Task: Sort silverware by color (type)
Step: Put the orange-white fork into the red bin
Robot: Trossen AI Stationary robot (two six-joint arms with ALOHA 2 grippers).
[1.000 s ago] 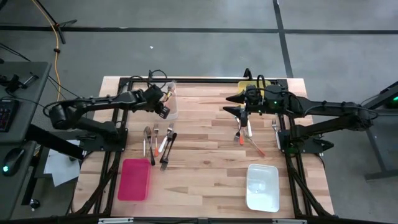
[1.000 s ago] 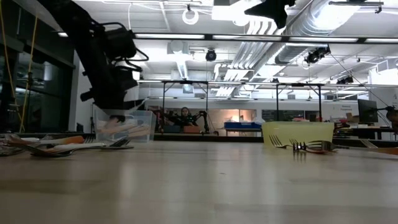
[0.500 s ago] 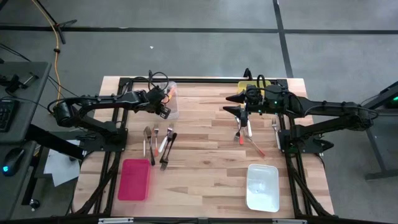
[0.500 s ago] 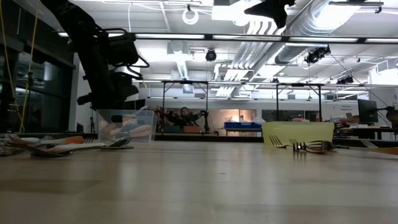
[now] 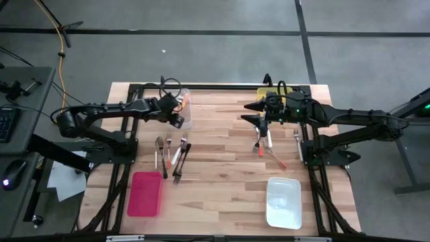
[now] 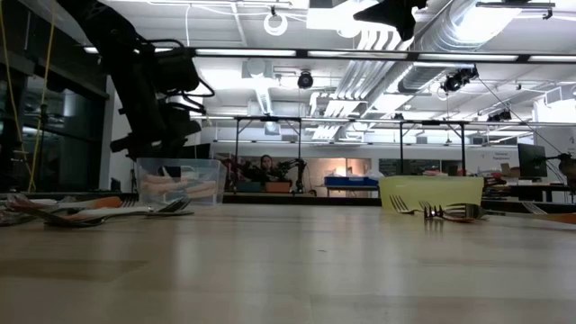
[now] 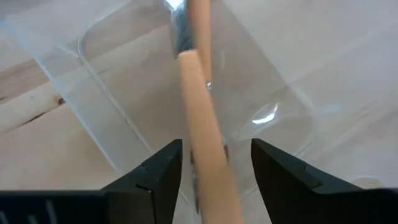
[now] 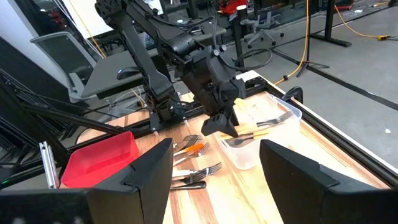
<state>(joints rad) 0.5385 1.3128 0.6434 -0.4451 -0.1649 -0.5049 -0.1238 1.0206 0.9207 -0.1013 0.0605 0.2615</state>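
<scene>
My left gripper (image 5: 179, 115) hangs open over the clear bin (image 5: 186, 107) at the table's far left. In the left wrist view an orange-handled utensil (image 7: 202, 118) runs between the spread fingers (image 7: 163, 171) down into the bin, with a gap on one side. Other light-handled silverware (image 8: 264, 124) lies in that bin. More silverware lies flat on the table in a left group (image 5: 171, 153) and a right group (image 5: 263, 142). My right gripper (image 5: 252, 112) waits open, raised above the right group.
A red bin (image 5: 146, 193) stands near the front left, a white bin (image 5: 283, 202) near the front right, and a yellow bin (image 5: 265, 93) at the far edge behind my right arm. Bare wood lies in the table's middle.
In the low view the orange-handled utensil, which slanted up from the clear bin toward my left gripper, still slants up between its fingers. Both arms have kept their places.
</scene>
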